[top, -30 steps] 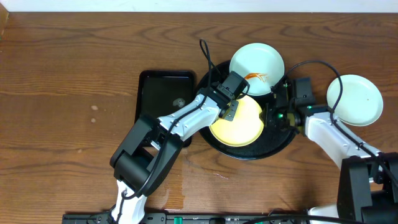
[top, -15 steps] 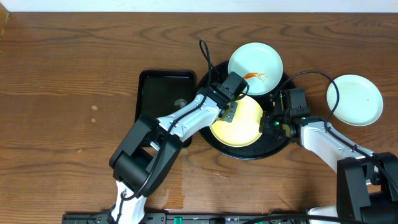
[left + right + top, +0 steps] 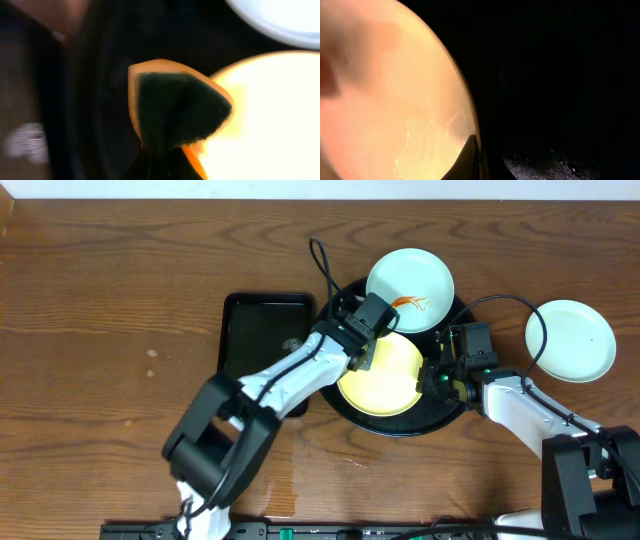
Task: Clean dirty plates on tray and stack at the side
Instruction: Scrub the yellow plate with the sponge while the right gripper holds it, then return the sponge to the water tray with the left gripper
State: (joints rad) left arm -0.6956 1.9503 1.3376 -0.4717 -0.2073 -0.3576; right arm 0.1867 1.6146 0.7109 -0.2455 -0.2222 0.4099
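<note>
The pale yellow plate (image 3: 392, 380) lies in the round black tray (image 3: 452, 412). My left gripper (image 3: 362, 357) is shut on an orange sponge with a dark scouring face (image 3: 175, 110) and holds it at the plate's upper-left edge (image 3: 270, 120). My right gripper (image 3: 433, 378) is shut on the yellow plate's right rim (image 3: 395, 100), one finger (image 3: 472, 157) inside the rim. A mint-white plate with an orange smear (image 3: 410, 277) sits on the tray's far rim. Another mint-white plate (image 3: 570, 340) sits on the table at the right.
A smaller rectangular black tray (image 3: 240, 330) lies left of the round tray, with a small object (image 3: 288, 345) in it. Bare wooden table (image 3: 120, 330) stretches to the left. Cables loop above both wrists.
My right gripper lowered slightly and shut on the yellow plate's rim. My left gripper with the sponge shifted slightly up and left, and its arm swung.
</note>
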